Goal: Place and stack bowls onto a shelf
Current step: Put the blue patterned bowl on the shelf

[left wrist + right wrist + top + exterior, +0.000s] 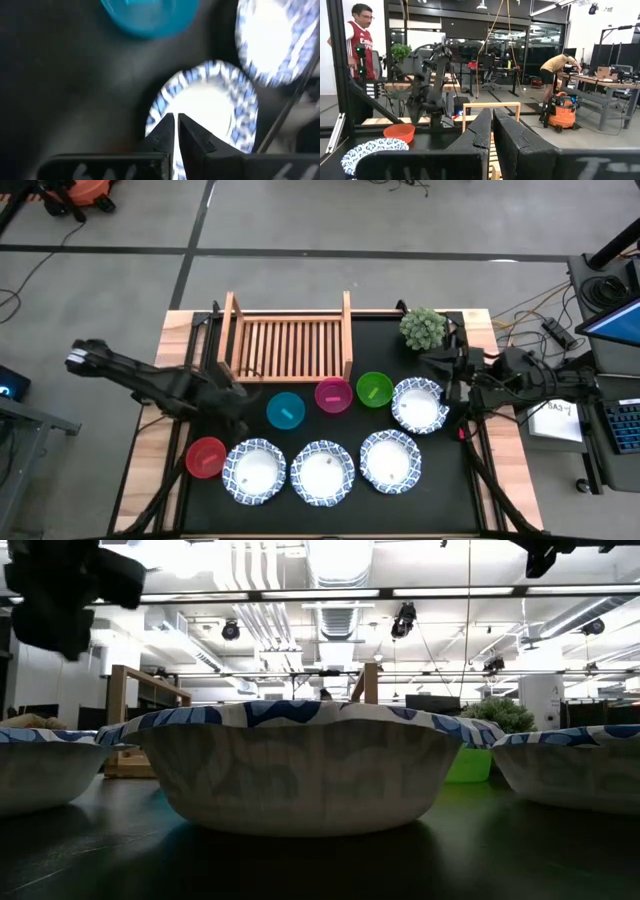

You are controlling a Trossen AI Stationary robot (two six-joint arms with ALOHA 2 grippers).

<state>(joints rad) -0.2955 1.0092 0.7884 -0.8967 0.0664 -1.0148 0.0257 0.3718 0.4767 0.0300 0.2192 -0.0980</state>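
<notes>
The left tool (pixel 232 402) hangs over the table (pixel 460 480) between the red bowl (pixel 206 457) and the blue bowl (pixel 285 411), its fingers closed on nothing; its wrist view is blurred, but a white patterned bowl (pixel 210 107) seems to lie just ahead. The right tool (pixel 440 362), also closed and empty, waits beside the plant (pixel 423 328). All eight bowls sit in front of the wooden shelf (pixel 291 345).

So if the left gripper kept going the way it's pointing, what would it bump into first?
Probably the white bowl with the blue rim. The left gripper, fingers shut, points straight at it in its wrist view. How far above it hangs is unclear.
</notes>
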